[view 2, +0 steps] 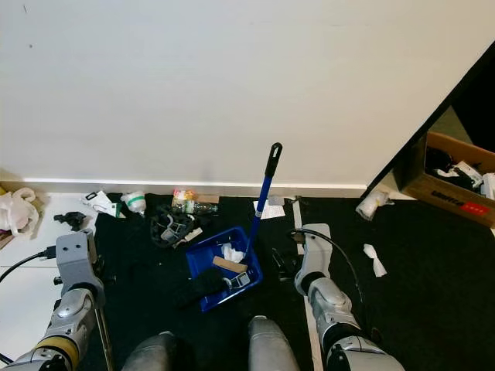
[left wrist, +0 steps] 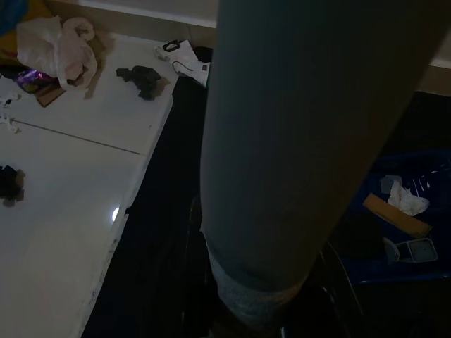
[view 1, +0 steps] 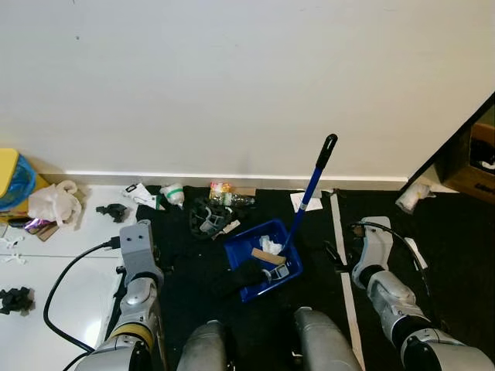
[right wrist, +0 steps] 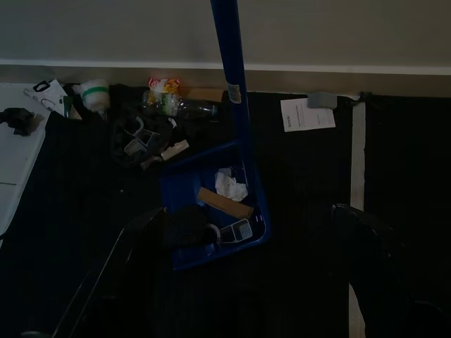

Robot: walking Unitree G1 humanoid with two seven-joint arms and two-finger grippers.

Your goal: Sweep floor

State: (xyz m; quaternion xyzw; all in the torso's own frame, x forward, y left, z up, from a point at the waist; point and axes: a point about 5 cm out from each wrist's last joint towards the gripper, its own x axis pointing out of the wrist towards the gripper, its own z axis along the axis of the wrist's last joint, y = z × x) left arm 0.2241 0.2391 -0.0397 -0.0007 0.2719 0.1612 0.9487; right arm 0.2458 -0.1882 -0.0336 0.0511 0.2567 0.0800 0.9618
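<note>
Litter lies by the wall beyond the blue dustpan; a box stands right; gripper states unclear.

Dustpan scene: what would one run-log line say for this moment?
task: sweep floor | dustpan: blue, on dark floor, holds scraps, handle up | litter: by wall, unswept | left arm: low | right arm: low

A blue dustpan with a blue, black-tipped handle sits on the black floor mat; inside it are white paper and a tan strip. Far left, a white bag lies on the glossy white floor beside a yellow-and-blue bin; the wall is off-white
</note>
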